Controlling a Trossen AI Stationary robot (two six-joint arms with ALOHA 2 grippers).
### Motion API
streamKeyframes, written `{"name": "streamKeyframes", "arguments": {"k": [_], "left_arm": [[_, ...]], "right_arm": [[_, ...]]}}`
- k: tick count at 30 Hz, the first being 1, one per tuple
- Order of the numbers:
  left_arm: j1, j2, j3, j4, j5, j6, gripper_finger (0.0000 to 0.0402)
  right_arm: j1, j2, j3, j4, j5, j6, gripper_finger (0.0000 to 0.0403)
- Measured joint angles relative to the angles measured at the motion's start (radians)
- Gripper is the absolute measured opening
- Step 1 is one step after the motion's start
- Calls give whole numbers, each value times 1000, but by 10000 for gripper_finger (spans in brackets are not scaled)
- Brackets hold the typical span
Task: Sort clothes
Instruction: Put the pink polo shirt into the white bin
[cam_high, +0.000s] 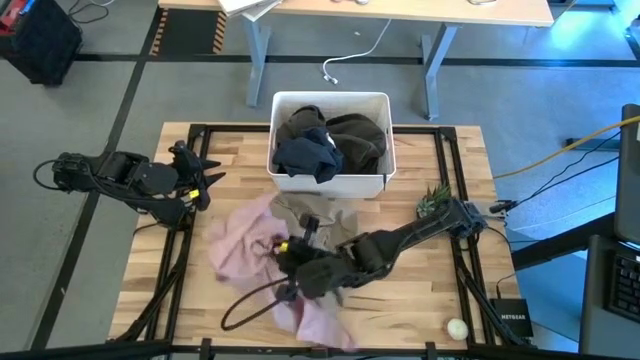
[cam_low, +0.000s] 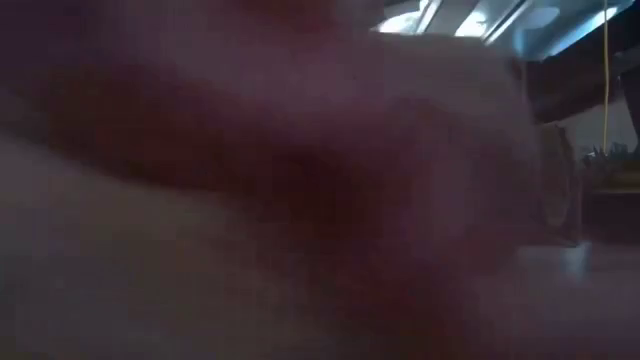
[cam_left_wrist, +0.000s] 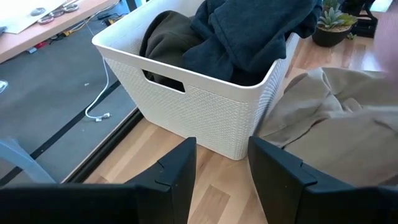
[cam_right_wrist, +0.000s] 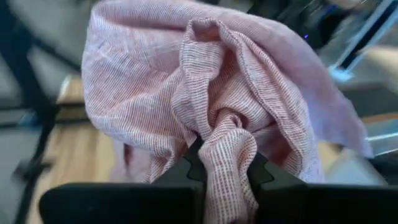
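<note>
My right pincer (cam_right_wrist: 224, 171) is pinched tight on a fold of the pale pink woven garment (cam_high: 245, 245), which hangs in the air above the wooden table (cam_high: 420, 300) in front of the white rectangular plastic bin (cam_high: 330, 182). The black and dark grey garments (cam_high: 330, 140) already sit in that bin; the khaki-beige garment (cam_left_wrist: 336, 124) rests just beside it. To do this well, I judge I should lift high enough that the trailing cloth clears. My left pincer (cam_left_wrist: 221, 168) waits at the table's left edge, jaws parted, holding nothing.
</note>
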Motion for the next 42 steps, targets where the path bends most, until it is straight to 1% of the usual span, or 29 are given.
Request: {"name": "streamKeyframes", "arguments": {"k": [4, 7, 9, 13, 17, 20, 25, 26, 28, 30, 31, 33, 35, 36, 39, 42], "left_arm": [[0, 0, 0, -1, 0, 0, 141], [0, 0, 0, -2, 0, 0, 141], [0, 0, 0, -2, 0, 0, 141], [0, 0, 0, -2, 0, 0, 141], [0, 0, 0, -2, 0, 0, 141], [0, 0, 0, -2, 0, 0, 141], [0, 0, 0, -1, 0, 0, 141], [0, 0, 0, -1, 0, 0, 141], [0, 0, 0, 0, 0, 0, 141], [0, 0, 0, 0, 0, 4, 141], [0, 0, 0, 0, 0, 8, 141], [0, 0, 0, 0, 0, 13, 141], [0, 0, 0, 0, 0, 16, 141], [0, 0, 0, 0, 0, 16, 141], [0, 0, 0, 0, 0, 17, 141], [0, 0, 0, 0, 0, 3, 141]], "right_arm": [[-1, -45, 0, 145, 169, -146, 38], [-8, -65, 2, 271, 280, -309, 37], [-18, -70, 1, 377, 317, -448, 37], [-46, -88, 1, 639, 337, -730, 38], [-88, -111, 2, 928, 328, -1008, 38], [-133, -121, 2, 1132, 275, -1200, 38], [-230, -142, 2, 1472, 96, -1429, 38], [-250, -155, 2, 1524, 75, -1463, 38], [-287, -174, 4, 1587, 72, -1498, 38], [-314, -198, 3, 1584, 119, -1500, 38], [-326, -206, 3, 1566, 170, -1501, 39], [-355, -212, 3, 1500, 305, -1528, 39], [-383, -210, 1, 1395, 470, -1549, 39], [-395, -208, -6, 1319, 528, -1520, 39], [-410, -206, -39, 1080, 553, -1349, 39], [-422, -206, -72, 894, 557, -1166, 40]]}}
